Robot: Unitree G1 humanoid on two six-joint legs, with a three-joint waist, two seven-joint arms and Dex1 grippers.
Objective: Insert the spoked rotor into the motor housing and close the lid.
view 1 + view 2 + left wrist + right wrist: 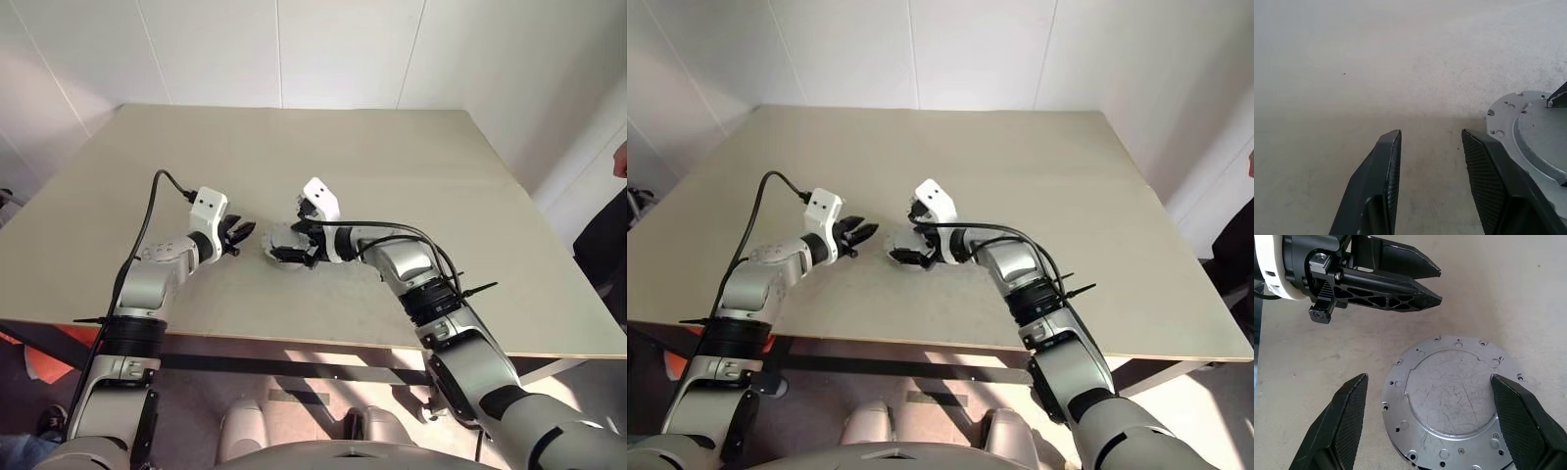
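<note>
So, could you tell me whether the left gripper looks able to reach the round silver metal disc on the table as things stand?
Probably yes. The left gripper hangs empty beside the round silver metal disc, with bare beige table between them. However, the right gripper straddles the disc with its jaws wide, so a grasp may be crowded.

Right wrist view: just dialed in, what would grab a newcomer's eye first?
A round silver metal disc with small holes around its rim lies flat on the table, between the right gripper's wide-open fingers. Just beside it hangs the left gripper, its black fingers a little apart and holding nothing.
</note>
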